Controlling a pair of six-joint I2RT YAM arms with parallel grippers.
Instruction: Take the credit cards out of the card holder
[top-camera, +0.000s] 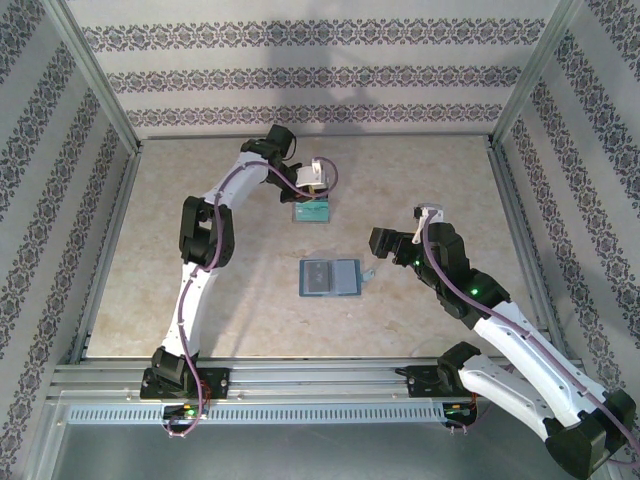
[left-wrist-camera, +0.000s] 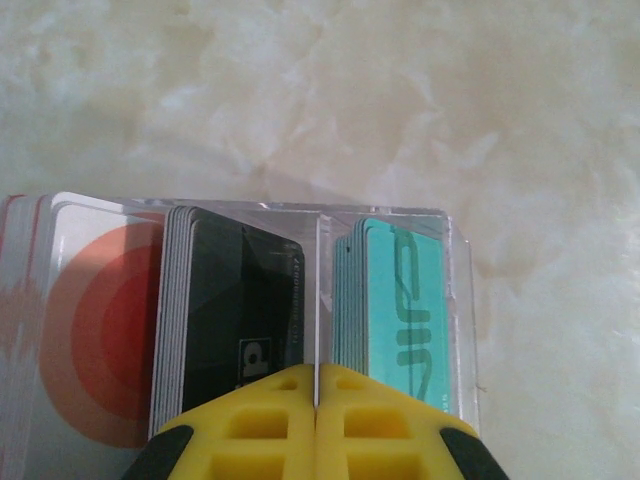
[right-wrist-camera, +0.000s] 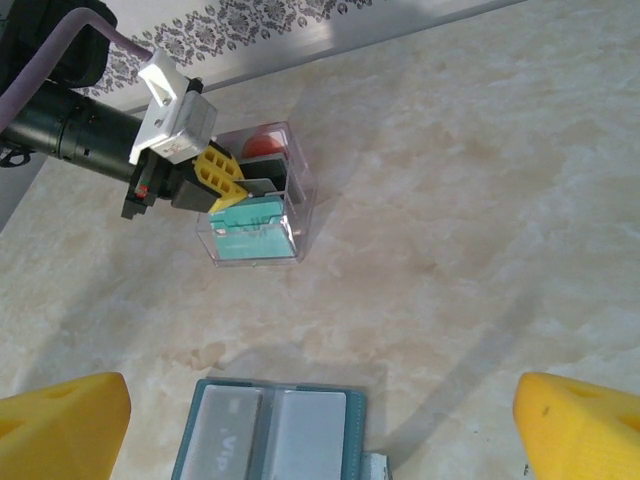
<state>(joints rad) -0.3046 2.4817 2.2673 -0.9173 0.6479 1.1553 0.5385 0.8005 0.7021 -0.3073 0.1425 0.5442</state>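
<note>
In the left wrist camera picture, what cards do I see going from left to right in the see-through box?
First the red-and-white cards, then the black cards, then the teal cards, all in the clear box.

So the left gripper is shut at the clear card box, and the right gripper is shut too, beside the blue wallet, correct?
No: the right gripper is open; the right wrist view shows its yellow fingers spread wide apart. The rest stands: the left gripper is shut at the clear card box, the right one beside the blue wallet.
</note>
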